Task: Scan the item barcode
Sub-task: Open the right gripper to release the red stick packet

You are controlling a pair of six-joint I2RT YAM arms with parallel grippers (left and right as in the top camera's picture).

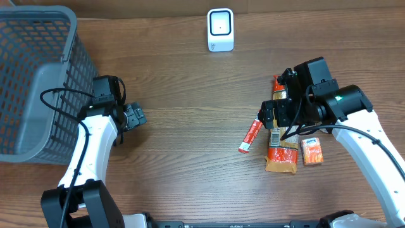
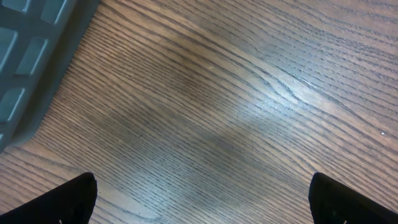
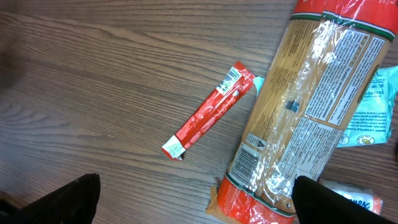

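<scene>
We have scanned nothing yet. Our left gripper (image 1: 135, 117) and right gripper (image 1: 270, 114) are spread wide, empty. The pasta bag (image 1: 282, 156) lies far from the scanner (image 1: 220, 30).

The left arm (image 1: 88, 149) and right arm (image 1: 373, 136) are clad in white shells, with black joint housings (image 1: 106, 90) between. Black cables (image 1: 47, 93) are looped along both. A green light (image 1: 338, 97) is seen on the right one. Fingertips (image 2: 71, 199) are black.
</scene>
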